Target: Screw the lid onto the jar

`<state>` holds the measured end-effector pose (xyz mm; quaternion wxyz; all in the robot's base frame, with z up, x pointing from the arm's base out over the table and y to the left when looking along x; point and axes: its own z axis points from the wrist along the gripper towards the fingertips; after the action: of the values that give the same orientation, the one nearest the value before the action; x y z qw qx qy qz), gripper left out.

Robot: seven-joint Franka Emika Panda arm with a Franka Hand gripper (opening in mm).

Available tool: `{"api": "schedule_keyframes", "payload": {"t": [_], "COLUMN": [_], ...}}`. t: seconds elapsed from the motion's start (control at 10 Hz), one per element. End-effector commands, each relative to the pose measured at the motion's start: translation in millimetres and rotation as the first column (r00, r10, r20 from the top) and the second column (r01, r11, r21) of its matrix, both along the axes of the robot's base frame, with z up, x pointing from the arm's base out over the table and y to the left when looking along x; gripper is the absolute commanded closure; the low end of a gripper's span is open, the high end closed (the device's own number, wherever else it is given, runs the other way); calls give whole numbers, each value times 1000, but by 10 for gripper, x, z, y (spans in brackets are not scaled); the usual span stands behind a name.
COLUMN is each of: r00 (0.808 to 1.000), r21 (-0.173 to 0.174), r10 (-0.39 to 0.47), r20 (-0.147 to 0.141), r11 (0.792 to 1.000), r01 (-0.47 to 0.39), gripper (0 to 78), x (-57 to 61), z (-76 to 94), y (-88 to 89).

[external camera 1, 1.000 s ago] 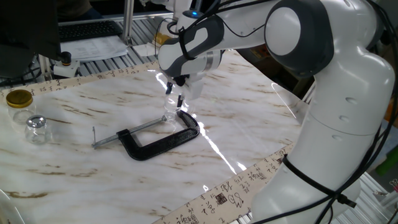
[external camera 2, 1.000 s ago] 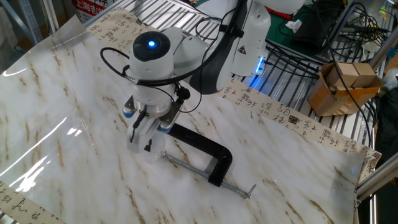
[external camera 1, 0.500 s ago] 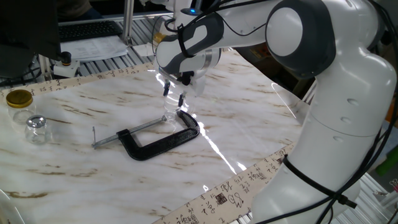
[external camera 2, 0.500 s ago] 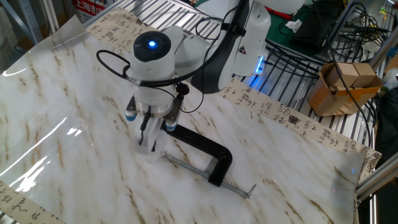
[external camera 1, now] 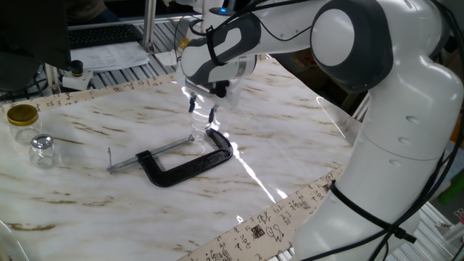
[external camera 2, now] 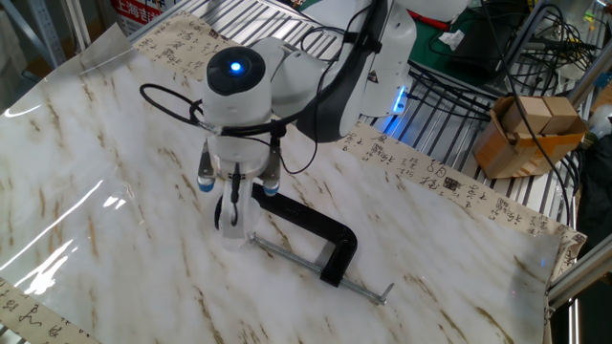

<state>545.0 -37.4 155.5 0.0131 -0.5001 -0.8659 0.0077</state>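
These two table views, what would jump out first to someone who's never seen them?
The big white robot arm fills the right of one fixed view, its gripper closed on the tiny clear jar near the table's middle. Next comes the black C-clamp lying flat on the marble-patterned table, its jaw end beside that jar. In the other fixed view, a glowing blue light on the arm's wrist catches the eye.
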Motion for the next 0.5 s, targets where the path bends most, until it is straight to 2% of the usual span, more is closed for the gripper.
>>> {"api": "schedule_keyframes", "payload": {"t": [0.1,0.2,0.3,0.5], "r00": [682,681,660,640], "r21": [-31,-31,-36,-50], "r10": [728,729,749,768], "r20": [-69,-69,-59,-41], "r11": [681,681,659,638], "r01": [-731,-732,-751,-769], "gripper": [764,764,764,764], "x": [148,150,194,222], "z": [254,255,242,190], "y": [45,43,-10,-85]}}
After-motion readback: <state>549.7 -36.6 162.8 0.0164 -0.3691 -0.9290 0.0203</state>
